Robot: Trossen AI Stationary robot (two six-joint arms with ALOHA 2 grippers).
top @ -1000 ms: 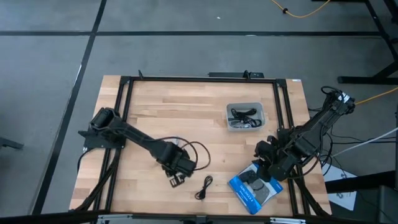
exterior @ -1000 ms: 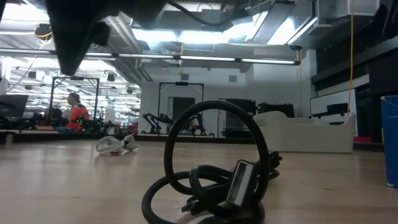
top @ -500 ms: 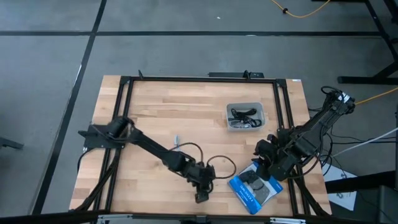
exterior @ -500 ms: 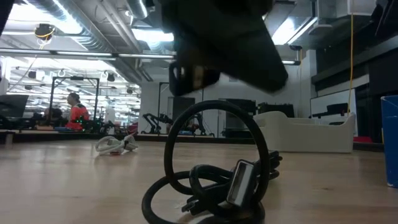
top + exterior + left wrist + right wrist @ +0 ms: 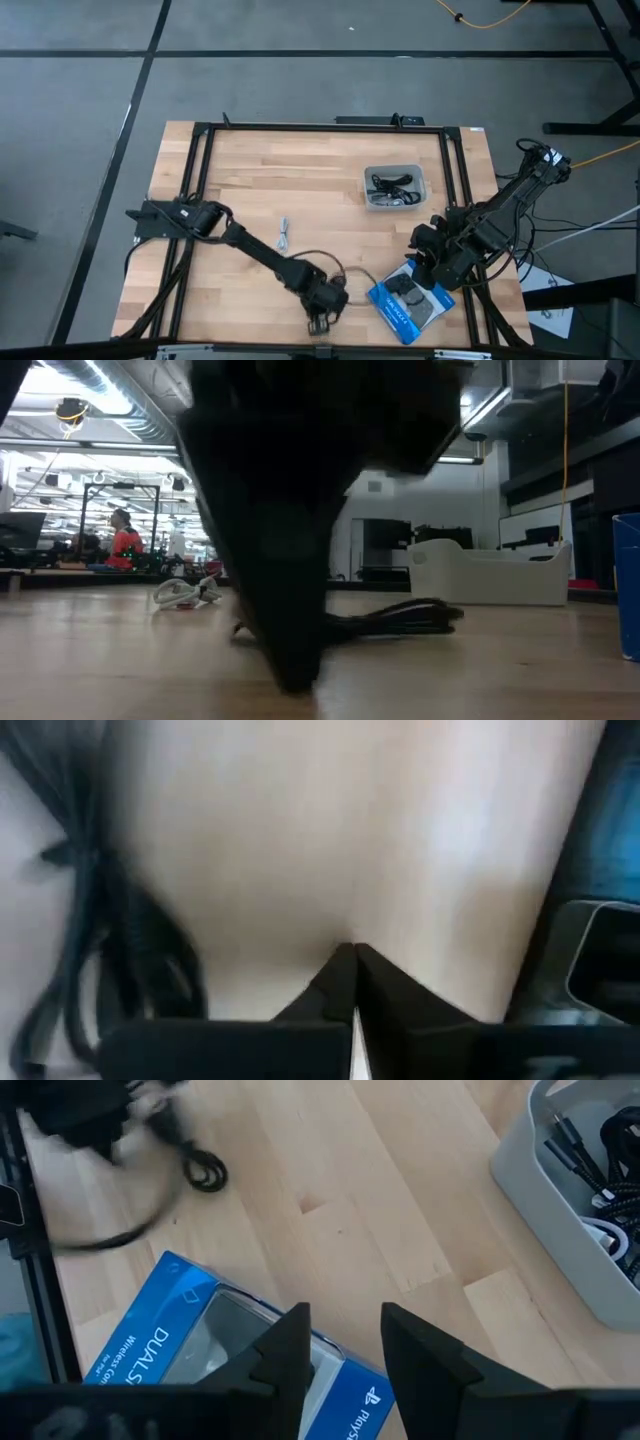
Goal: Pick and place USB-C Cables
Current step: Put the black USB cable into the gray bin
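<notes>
We see the left gripper (image 5: pixel 318 320) pressed together, tips on bare wood at the table's (image 5: pixel 250 170) near edge, beside a black cable (image 5: pixel 90 940). The right gripper (image 5: pixel 340 1342) hovers spread over the blue box (image 5: pixel 180 1340).

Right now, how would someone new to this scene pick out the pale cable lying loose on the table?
Start at the wooden table and find the left arm stretching toward its front edge. Just behind that arm, left of centre, lies a small whitish-grey cable alone on bare wood. It is the only pale loose cable; the other by the left gripper is black.
</notes>
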